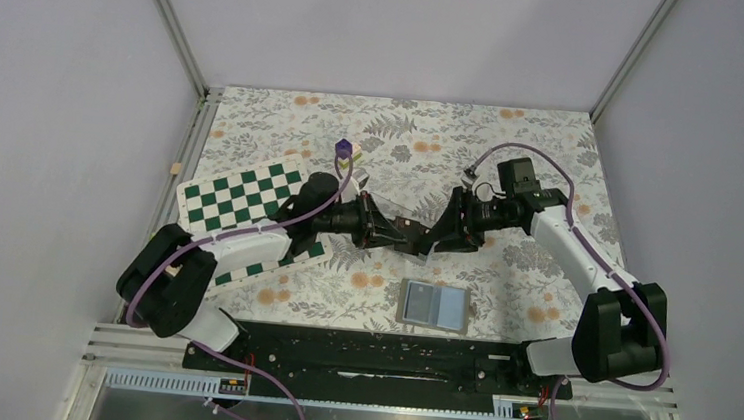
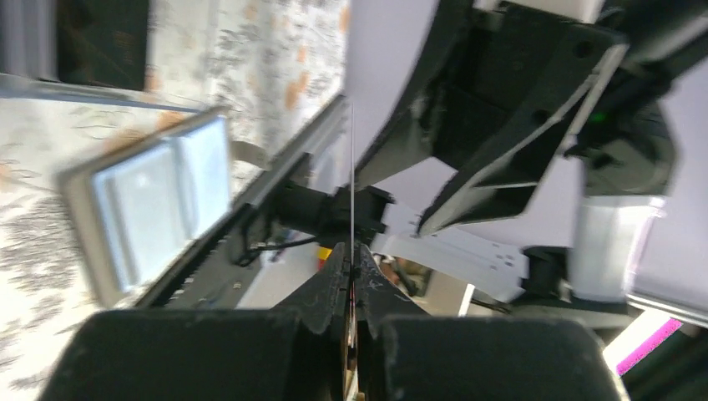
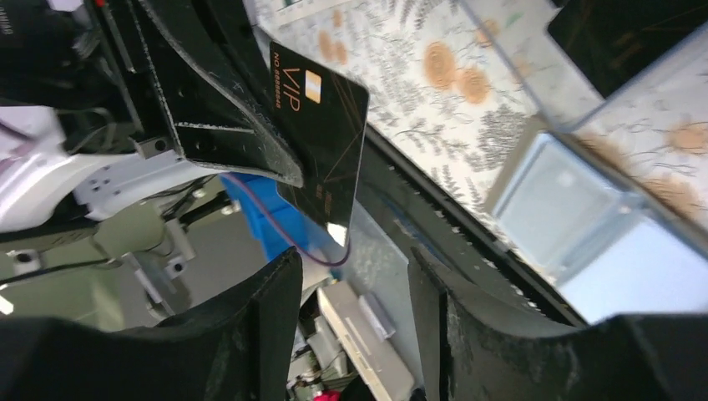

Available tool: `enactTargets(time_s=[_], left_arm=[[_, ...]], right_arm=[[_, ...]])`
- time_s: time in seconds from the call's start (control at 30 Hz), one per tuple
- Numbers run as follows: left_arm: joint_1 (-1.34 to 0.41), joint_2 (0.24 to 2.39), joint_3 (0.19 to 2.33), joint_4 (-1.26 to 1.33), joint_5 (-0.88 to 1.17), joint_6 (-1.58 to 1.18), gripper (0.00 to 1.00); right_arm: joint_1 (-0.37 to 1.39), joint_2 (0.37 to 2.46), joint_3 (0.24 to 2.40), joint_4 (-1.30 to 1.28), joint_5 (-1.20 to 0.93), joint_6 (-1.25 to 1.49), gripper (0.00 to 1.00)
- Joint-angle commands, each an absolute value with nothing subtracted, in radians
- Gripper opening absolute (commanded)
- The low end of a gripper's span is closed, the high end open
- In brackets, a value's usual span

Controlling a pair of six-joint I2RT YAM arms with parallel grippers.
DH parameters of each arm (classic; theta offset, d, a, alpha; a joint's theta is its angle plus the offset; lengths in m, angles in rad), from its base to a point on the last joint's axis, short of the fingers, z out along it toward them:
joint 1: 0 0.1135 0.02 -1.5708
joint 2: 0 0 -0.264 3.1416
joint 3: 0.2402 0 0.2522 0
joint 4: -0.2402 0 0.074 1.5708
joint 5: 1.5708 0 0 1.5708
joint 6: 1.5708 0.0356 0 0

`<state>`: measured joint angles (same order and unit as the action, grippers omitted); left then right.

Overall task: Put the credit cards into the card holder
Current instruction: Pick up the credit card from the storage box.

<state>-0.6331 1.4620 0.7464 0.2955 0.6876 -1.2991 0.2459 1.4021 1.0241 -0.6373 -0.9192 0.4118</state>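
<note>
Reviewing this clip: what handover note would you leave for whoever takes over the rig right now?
Left gripper: shut on one black credit card, held in the air at mid-workspace.
Right gripper: open, facing the card's free end, not gripping it.
Card holder: lying open on the table, pale blue inside up, in front of the grippers on the near side. No card shows in it.
Done: one card lifted.
Left: get this card into the holder. Another black card is in view in the clear tray, so put that in next.

Purple cube [image 1: 343, 149] near checkerboard mat [image 1: 239, 195], floral table [image 1: 513, 151].
</note>
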Motion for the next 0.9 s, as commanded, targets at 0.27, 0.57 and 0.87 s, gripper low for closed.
enactTargets(time_s=[0.27,0.57,0.87], left_arm=[[-0.629,1.586,0.630,1.257,0.773,-1.884,0.00],[-0.629,1.539,0.636,1.101,0.797,-1.790,0.00],[-0.630,1.502,0.648,0.975,0.817,-1.720,0.00]], right_arm=[[0.243,1.345,0.924,-0.293,-1.188,0.733,0.49],[0.242,1.333,0.847,0.018,-1.225,0.974,0.38],[0.248,1.373,0.838,0.201,-1.216,1.135,0.29]])
